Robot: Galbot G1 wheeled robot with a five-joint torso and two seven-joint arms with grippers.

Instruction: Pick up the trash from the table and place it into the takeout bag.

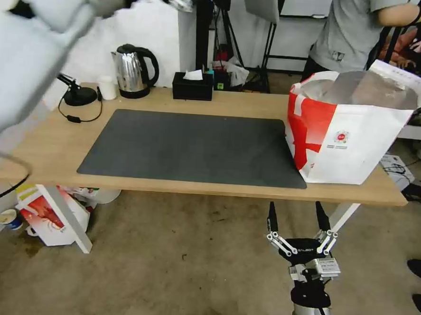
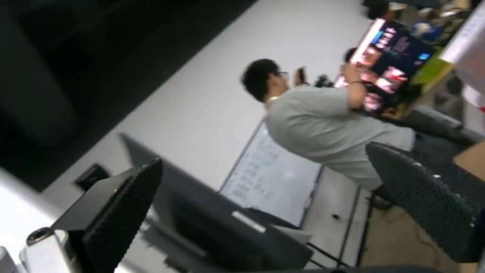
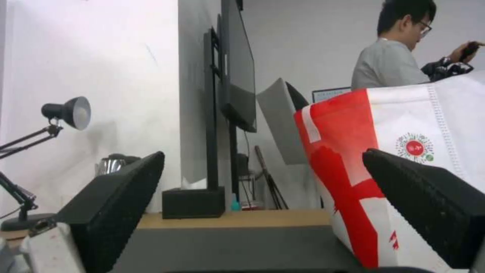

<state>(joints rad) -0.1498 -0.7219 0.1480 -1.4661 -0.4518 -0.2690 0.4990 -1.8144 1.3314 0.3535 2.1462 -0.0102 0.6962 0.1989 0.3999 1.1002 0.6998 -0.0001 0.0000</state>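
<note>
Head view: table (image 1: 45,142) w/ dark grey mat (image 1: 192,147), takeout bag (image 1: 350,123) standing upright at the table's right end, one corner on the mat, mouth open, foil lining visible. Trash nowhere on the tabletop; can't tell from here what's inside the bag.

Right wrist view adds what head cam lacks: low look across the table edge, bag's red panel and round logo close by, desk lamp (image 3: 66,112) head against the wall.

Left wrist view: aimed up at the room, table corner barely at the frame edge.

Back of table: steel kettle (image 1: 132,69), white cup (image 1: 107,88) beside it, black tissue box (image 1: 192,85), lamp base & cord at left. Under the table's left end, red-and-white printed box (image 1: 50,214) on the floor.

Right gripper (image 1: 299,222): low, in front of the table's near edge, below the bag, fingers pointing up, spread wide, holding nothing. Left gripper (image 2: 268,201): arm raised high at upper left, blurred; fingers wide apart, nothing between.
</note>
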